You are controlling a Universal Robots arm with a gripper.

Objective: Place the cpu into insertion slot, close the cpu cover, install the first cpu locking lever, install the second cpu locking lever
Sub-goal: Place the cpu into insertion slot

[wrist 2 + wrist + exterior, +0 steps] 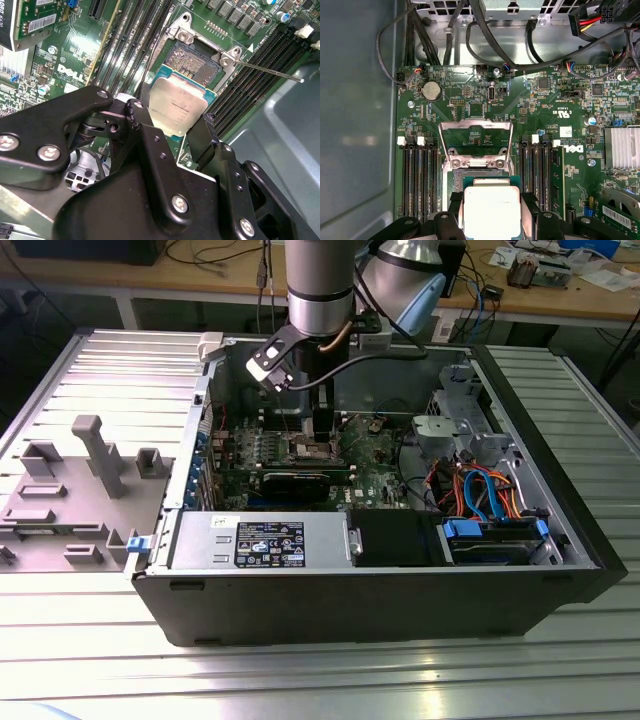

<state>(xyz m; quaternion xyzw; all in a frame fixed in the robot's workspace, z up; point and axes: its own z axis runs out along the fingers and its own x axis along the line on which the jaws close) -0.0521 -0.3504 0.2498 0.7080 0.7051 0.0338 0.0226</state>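
One cpu (177,106), silver top up, is clamped by two opposite edges in the hand (174,117). The fingers (141,102) press on its sides, which leaves the underside untouched and the chip level.

In both wrist views it hangs just above the insertion slot (194,61) and a little short of it. It is not seated: the socket's dark bed lies bare.

The cpu cover (476,124) is tilted up on its hinge, with board showing through its window, so it is open to leave the way in clear. One locking lever (270,71), a thin rod, is swung out over the memory slots (272,47). Judging by the raised cover, it is released.

The green motherboard (470,100) lies flat in the floor of the open computer case (350,590). The arm (320,290) drops straight down into the case at the centre of the exterior view, a vertical approach that likely suits a drop-in socket.

The case rests on a ribbed metal tabletop (100,640). A grey fixture (85,475) sits at the exterior view's left, right beside the case.
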